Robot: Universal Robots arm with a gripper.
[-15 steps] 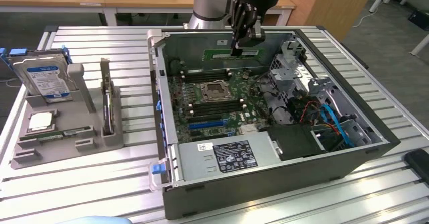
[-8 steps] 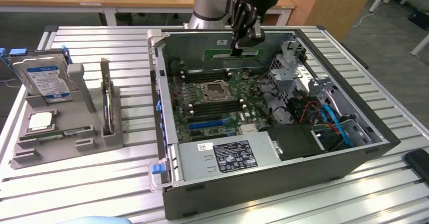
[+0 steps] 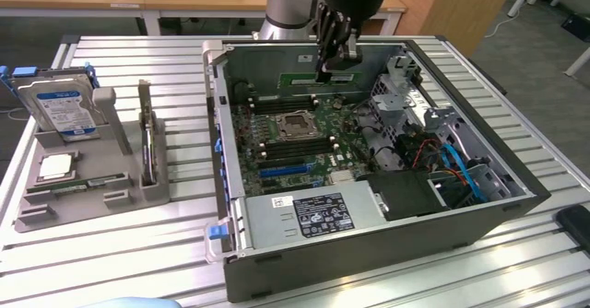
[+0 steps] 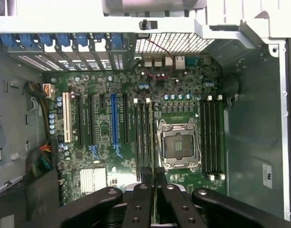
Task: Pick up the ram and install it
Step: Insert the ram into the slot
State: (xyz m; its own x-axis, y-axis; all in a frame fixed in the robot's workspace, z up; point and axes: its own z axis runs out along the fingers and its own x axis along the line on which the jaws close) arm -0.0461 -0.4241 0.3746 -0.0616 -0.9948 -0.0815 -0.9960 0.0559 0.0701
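The gripper [image 4: 153, 172] has its two dark fingers [image 4: 140, 199] closed on the ram [image 4: 154, 204], seen edge-on as a thin strip between them. Below lies the motherboard [image 4: 102, 156] inside the case [image 4: 252, 118]. The open, empty socket [image 4: 179, 145] sits between two banks of memory slots [image 4: 144, 128], and the ram's edge lines up near the bank on the side of the blue slot [image 4: 114, 118]. A white slot [image 4: 66, 116] stands beyond that, near a cable bundle [image 4: 43, 159].
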